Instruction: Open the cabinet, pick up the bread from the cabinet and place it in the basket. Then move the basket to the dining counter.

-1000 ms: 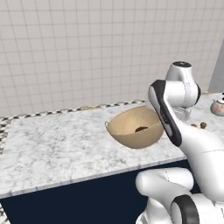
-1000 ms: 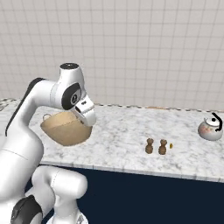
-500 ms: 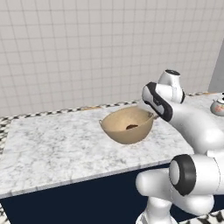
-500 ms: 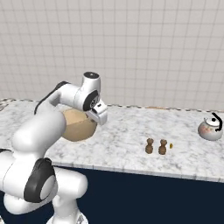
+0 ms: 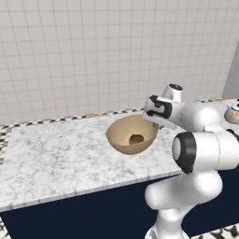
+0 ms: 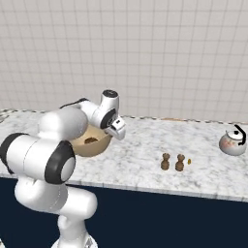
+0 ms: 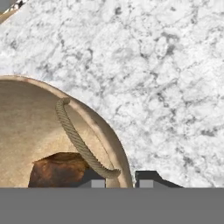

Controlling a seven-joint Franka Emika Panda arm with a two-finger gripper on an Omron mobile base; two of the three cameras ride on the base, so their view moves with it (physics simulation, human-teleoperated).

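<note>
Basket sits on the dining counter, bread inside, so delivery looks complete. Right base view: gripper at the basket rim. Hand view: fingertips straddle the rim closely, narrowly parted; whether they grip it, I cannot tell.

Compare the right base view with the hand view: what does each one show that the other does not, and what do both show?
Right base view only: two small brown shakers and a round kettle on the counter, farther right, and the tiled wall behind.

Hand view only: the basket's rope handle, and the gripper with one fingertip on each side of the rim.

Both: the basket, the bread inside it, and the marbled dining counter.
</note>
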